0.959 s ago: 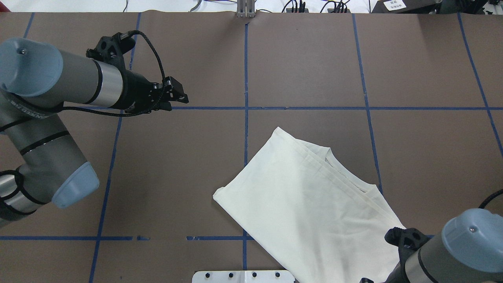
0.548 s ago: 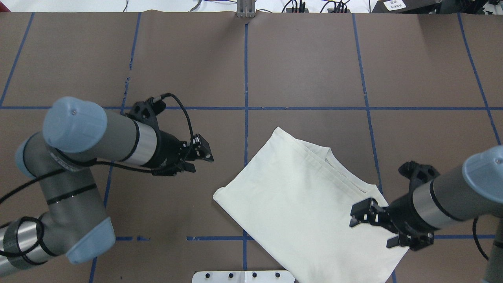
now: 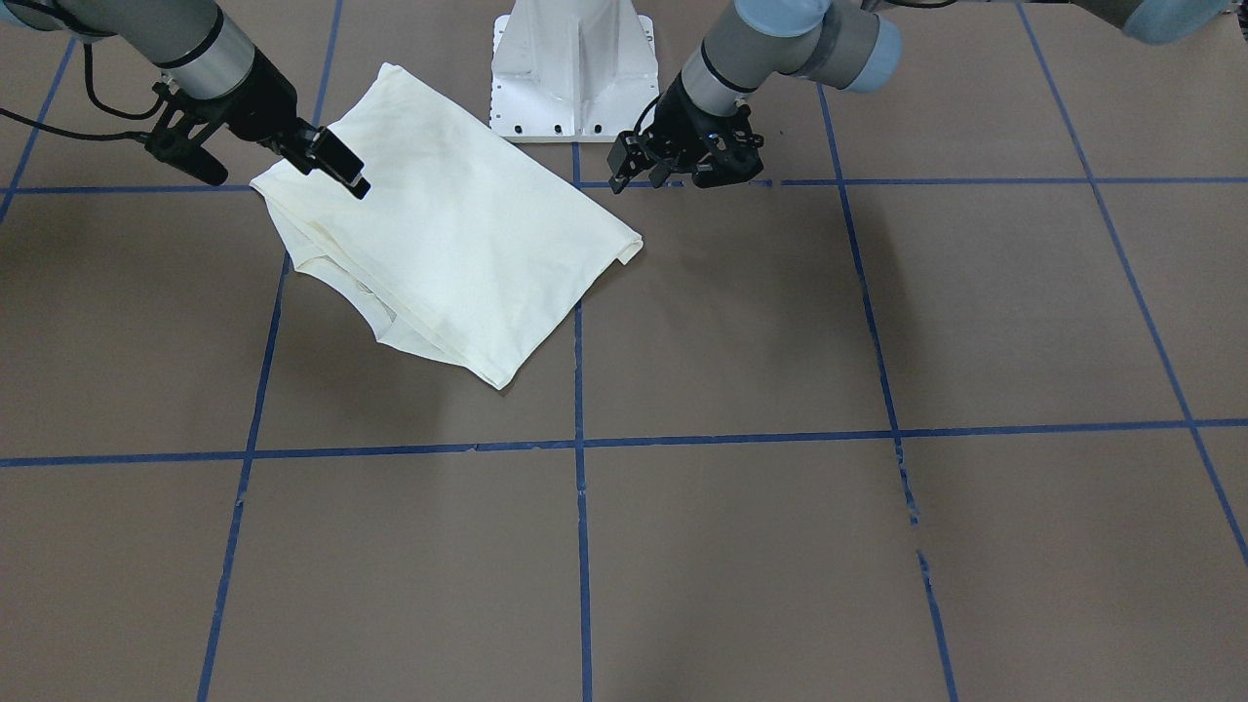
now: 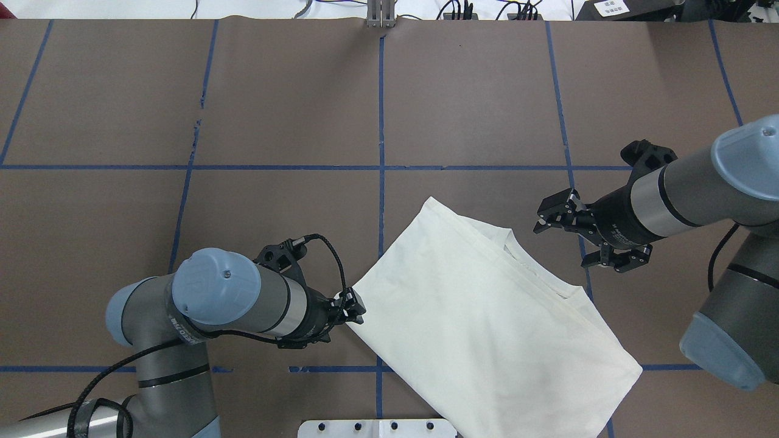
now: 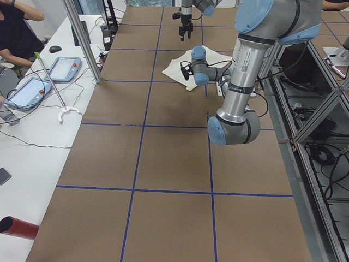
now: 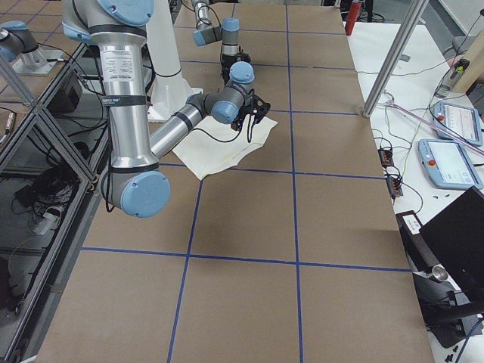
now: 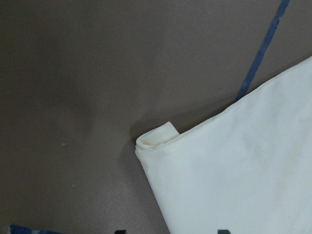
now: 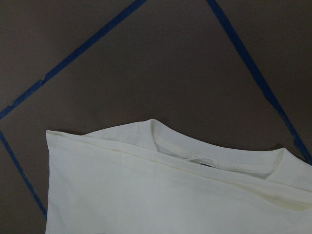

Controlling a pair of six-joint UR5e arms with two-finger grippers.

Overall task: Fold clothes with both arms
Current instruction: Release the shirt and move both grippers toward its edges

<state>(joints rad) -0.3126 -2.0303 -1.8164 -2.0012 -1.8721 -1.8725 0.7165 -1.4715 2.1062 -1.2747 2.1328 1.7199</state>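
The black two-finger left gripper [image 4: 356, 307] has swung in from the left side of the brown table [image 4: 274, 91] and come down to the near left corner of the shirt. The black two-finger right gripper [image 4: 569, 237] has gone from the low right end of the shirt up to a spot beside the neck. The cream-white long-sleeved shirt [image 4: 475, 316] looks like it lies just where it did. I think the job is part way done. The shirt is already folded over into a long, slanted shape with its plain side up and no sleeves sticking out. It sits close to the robot, mostly right of the middle blue tape line [image 4: 381, 109]. It is still big, so I think at least one more fold is left, and that fold has not begun. On the left, the left gripper's fingers are apart and hold nothing. The wrist view shows the little rolled corner [image 7: 156, 139] of the shirt just ahead of them. They do not touch the cloth or the table. On the right, the right gripper's fingers are wide apart and empty too. It hangs just beside the ribbed collar [image 8: 209, 158] and does not touch the shirt.
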